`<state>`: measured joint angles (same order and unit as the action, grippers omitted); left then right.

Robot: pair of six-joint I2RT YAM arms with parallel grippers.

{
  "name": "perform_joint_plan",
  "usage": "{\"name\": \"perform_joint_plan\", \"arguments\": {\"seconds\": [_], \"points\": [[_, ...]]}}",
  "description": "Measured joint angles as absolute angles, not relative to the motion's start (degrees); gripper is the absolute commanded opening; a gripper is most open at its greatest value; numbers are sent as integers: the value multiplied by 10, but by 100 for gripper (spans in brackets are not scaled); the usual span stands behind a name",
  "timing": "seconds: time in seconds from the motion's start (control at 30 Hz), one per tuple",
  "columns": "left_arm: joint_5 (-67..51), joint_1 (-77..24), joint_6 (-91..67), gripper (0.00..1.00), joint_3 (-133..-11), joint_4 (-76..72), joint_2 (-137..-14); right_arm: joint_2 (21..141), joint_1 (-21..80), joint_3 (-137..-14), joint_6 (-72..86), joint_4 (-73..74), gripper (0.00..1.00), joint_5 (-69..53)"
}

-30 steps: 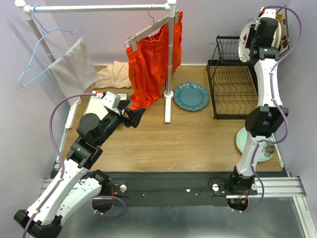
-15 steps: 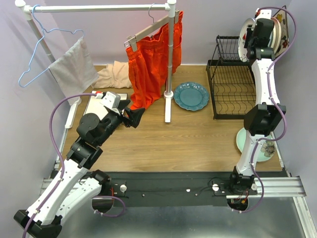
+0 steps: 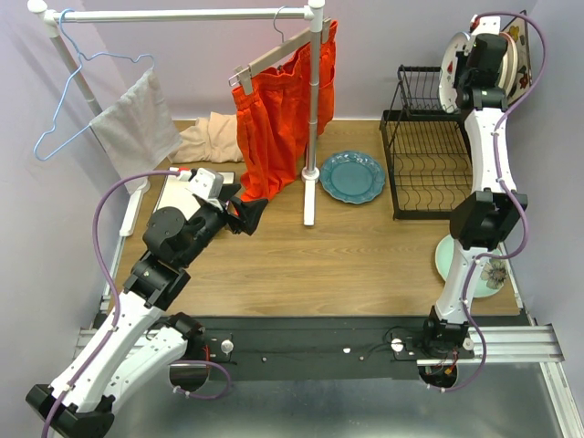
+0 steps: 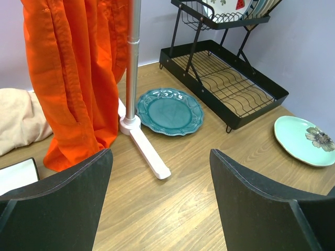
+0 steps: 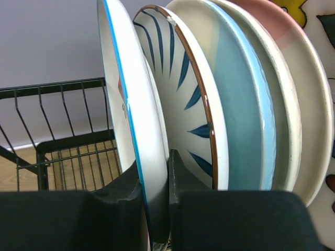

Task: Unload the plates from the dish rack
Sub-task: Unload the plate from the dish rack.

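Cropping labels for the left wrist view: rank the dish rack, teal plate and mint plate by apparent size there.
1. dish rack, largest.
2 and 3. teal plate and mint plate look alike; the mint one runs off the frame edge, so unranked.

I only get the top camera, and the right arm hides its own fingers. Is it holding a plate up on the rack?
Observer: Yes. The right wrist view shows the right gripper pinching the front plate, white with a blue rim.
Operator: What's the next plate like?
Observer: The striped plate is white with dark blue stripes and a brown rim.
Operator: And the pale green one lying flat?
Observer: The mint plate has a grey flower painted on it.
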<state>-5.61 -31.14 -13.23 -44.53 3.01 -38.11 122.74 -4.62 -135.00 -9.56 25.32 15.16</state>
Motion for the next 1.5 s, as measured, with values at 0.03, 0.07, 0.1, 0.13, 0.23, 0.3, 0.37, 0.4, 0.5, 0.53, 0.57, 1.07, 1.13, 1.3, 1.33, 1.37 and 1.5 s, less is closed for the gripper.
{"name": "perform_joint_plan", "arguments": {"seconds": [0.03, 0.07, 0.1, 0.13, 0.23, 0.3, 0.37, 0.4, 0.5, 0.53, 0.57, 1.07, 1.13, 1.3, 1.33, 1.37, 1.5], "points": [[-56, -311, -132, 84, -445, 30, -382, 1228, -47, -1350, -101, 253, 1, 150], [-56, -311, -132, 84, -445, 30, -382, 1228, -48, -1350, -105, 253, 1, 147], [-56, -311, -132, 84, -445, 30, -382, 1228, -48, -1350, -105, 253, 1, 147], [-56, -311, -132, 84, -445, 30, -382, 1227, -48, -1350, -108, 252, 1, 147], [-56, -311, -132, 84, -445, 30, -382, 1227, -48, -1350, -114, 251, 1, 146], [-56, -311, -132, 84, -445, 30, -382, 1227, -48, -1350, -117, 251, 1, 145], [-56, -311, -132, 84, -445, 30, -382, 1227, -48, -1350, -121, 249, 1, 144], [-56, -311, -132, 84, -445, 30, -382, 1227, -48, -1350, -123, 249, 1, 142], [-56, -311, -132, 84, -445, 30, -382, 1227, -48, -1350, -126, 247, 1, 140], [-56, -311, -132, 84, -445, 30, -382, 1227, -48, -1350, -127, 246, 1, 140], [-56, -311, -132, 84, -445, 30, -382, 1227, -48, -1350, -130, 245, 1, 140], [-56, -311, -132, 84, -445, 30, -384, 1227, -48, -1350, -142, 234, 1, 134], [-56, -311, -132, 84, -445, 30, -384, 1226, -48, -1350, -143, 231, 1, 134], [-56, -311, -132, 84, -445, 30, -384, 1218, -48, -1350, -146, 222, 1, 134], [-56, -311, -132, 84, -445, 30, -384, 1214, -48, -1350, -146, 221, 1, 134], [-56, -311, -132, 84, -445, 30, -384, 1211, -48, -1350, -146, 221, 1, 134], [-56, -311, -132, 84, -445, 30, -384, 1192, -48, -1350, -146, 216, 1, 134]]}}
